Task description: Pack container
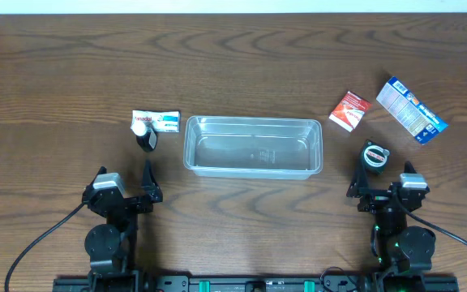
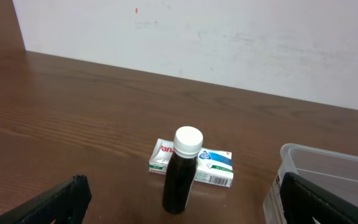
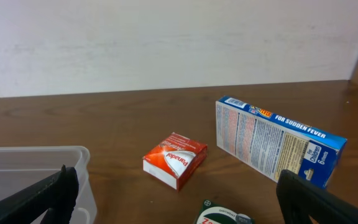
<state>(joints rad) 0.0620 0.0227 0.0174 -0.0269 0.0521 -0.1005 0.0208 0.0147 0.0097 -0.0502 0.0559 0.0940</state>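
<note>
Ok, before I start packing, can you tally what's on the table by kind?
Boxes: 4 (white box, red box, blue carton, dark green box)
Bottles: 1 (dark bottle with a white cap)
Tubs: 1 (clear container)
Total: 6

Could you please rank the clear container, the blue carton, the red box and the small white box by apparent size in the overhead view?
1. clear container
2. blue carton
3. red box and white box: too alike to rank.
</note>
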